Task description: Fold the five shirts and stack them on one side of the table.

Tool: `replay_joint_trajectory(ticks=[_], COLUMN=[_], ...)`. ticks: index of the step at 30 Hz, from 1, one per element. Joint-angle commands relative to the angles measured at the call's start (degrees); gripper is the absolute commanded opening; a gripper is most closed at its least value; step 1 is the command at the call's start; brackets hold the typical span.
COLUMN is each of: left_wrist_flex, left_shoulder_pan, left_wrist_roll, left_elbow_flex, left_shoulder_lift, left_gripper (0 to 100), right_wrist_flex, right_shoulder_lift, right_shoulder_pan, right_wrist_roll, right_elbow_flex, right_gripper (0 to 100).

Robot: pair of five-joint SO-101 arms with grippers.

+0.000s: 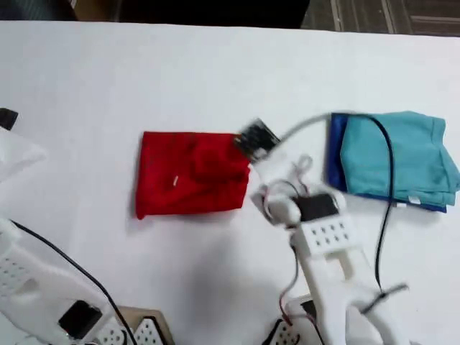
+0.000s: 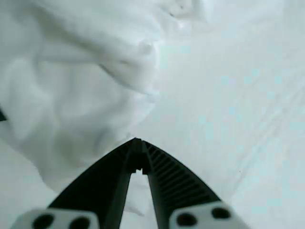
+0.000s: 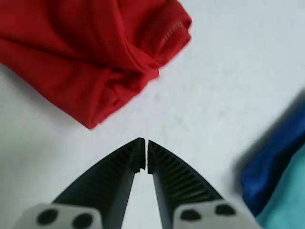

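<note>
- Here, teal shirt (image 1: 392, 154) covers most of the blue shirt (image 1: 335, 154).
- The right gripper (image 3: 145, 143): pressed together, empty, near red shirt (image 3: 86, 52).
- The left gripper (image 2: 139, 143): pressed together over white shirt (image 2: 71, 71), cut off.

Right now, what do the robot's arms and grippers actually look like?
Both arms are white plastic. The right arm has a plate with round holes, a black motor block, a black cable and thin red wires. The left arm carries a black lead. The right gripper and left gripper have black, ribbed, wedge-shaped fingers on white mounts with round holes.
</note>
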Motion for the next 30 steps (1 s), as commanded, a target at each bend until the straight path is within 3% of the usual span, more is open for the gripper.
replay_joint_trajectory(ticks=[1,7,15,20,30], left_wrist_flex=[-3.34,-8.88,-9.05,-9.05,-9.05], left_shoulder_pan=[1.67,5.98,8.44,8.09,8.26], left_wrist_roll=[2.64,3.96,4.04,3.87,3.87], left_elbow_flex=[8.40,18.24,19.91,20.18,19.82], left_shoulder_lift=[-4.31,-4.31,-4.31,-4.40,-4.40], left_gripper=[3,3,3,3,3], right_wrist_flex=[1.89,9.63,14.73,15.34,28.97], right_shoulder_lift=[12.53,33.98,54.81,67.65,85.58], right_shoulder_pan=[-4.35,-10.15,-16.22,-17.89,-16.84], right_wrist_roll=[-0.35,-3.87,-8.09,-11.87,-12.92], right_elbow_flex=[-13.89,-38.33,-67.43,-80.18,-97.49], right_gripper=[2.4,2.3,2.3,2.0,1.9])
